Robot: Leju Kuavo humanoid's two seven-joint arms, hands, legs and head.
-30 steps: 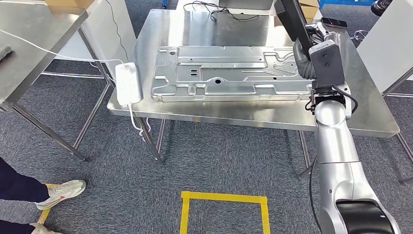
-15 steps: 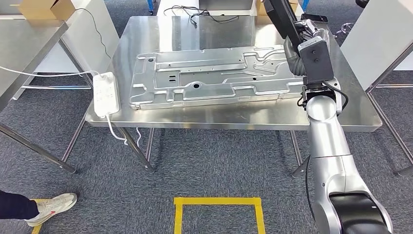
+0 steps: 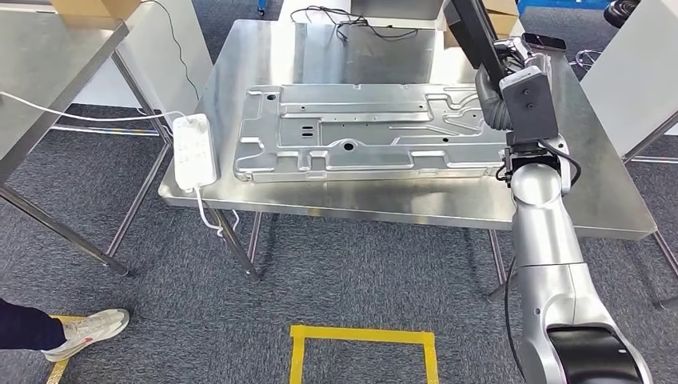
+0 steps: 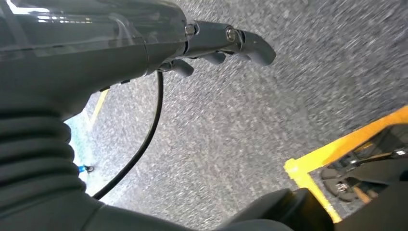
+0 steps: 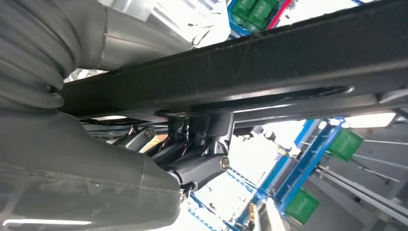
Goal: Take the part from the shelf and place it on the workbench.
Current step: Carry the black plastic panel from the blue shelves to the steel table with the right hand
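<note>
While the right hand [image 5: 192, 154] grips the part [image 5: 269, 62], a stiff black bar, over the workbench's [image 3: 448, 204] far right, the left hand [image 4: 211, 43] hangs loosely curled, holding nothing; likely light, best held mid-length.

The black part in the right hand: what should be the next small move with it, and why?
Probably lower the right hand a little toward the bare steel of the workbench beside the large stamped metal panel. The hand grips the long black part, which is raised and tilted above the table's far right area, not resting on it. The free surface seems to lie right of the panel.
</note>
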